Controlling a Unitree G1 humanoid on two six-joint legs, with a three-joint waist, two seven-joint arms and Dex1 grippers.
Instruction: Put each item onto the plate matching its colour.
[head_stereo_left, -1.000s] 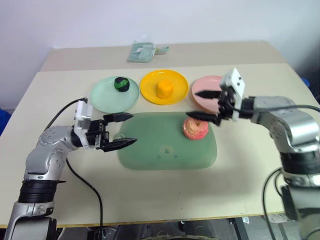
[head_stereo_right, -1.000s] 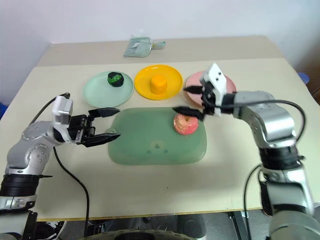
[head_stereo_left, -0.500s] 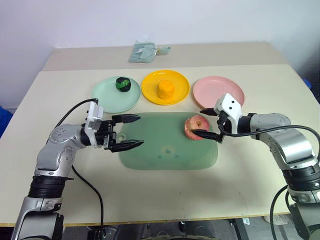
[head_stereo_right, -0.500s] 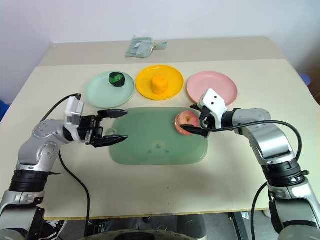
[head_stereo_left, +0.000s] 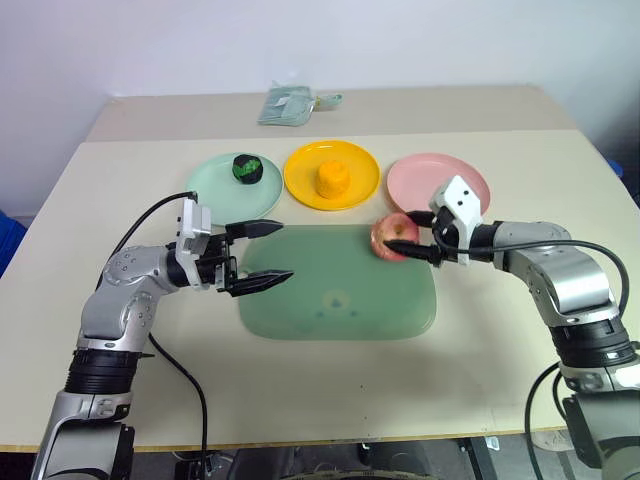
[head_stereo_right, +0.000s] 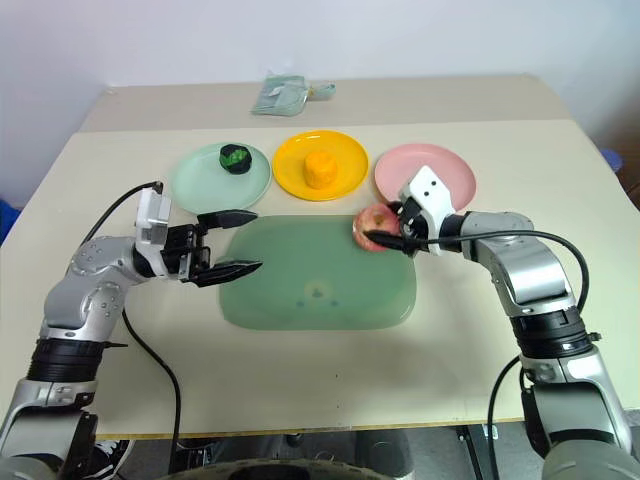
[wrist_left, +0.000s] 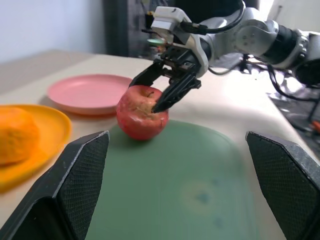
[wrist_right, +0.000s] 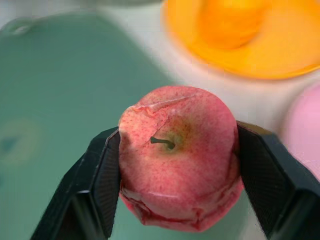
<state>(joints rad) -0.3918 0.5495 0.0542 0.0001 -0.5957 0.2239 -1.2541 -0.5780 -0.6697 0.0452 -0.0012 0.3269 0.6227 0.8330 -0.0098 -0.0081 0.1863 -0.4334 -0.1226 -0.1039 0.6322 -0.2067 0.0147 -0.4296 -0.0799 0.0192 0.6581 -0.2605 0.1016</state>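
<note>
- Right end effector is clamping the apple at the cutting board's far right corner, near the pink plate.
- Left end effector is hanging released over the board's left edge.

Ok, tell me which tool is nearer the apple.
Right. The right tool is clamped on the apple at the board's far right corner; the left tool hangs open across the board.

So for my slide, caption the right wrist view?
Right gripper shut on the apple above the green cutting board.
</note>
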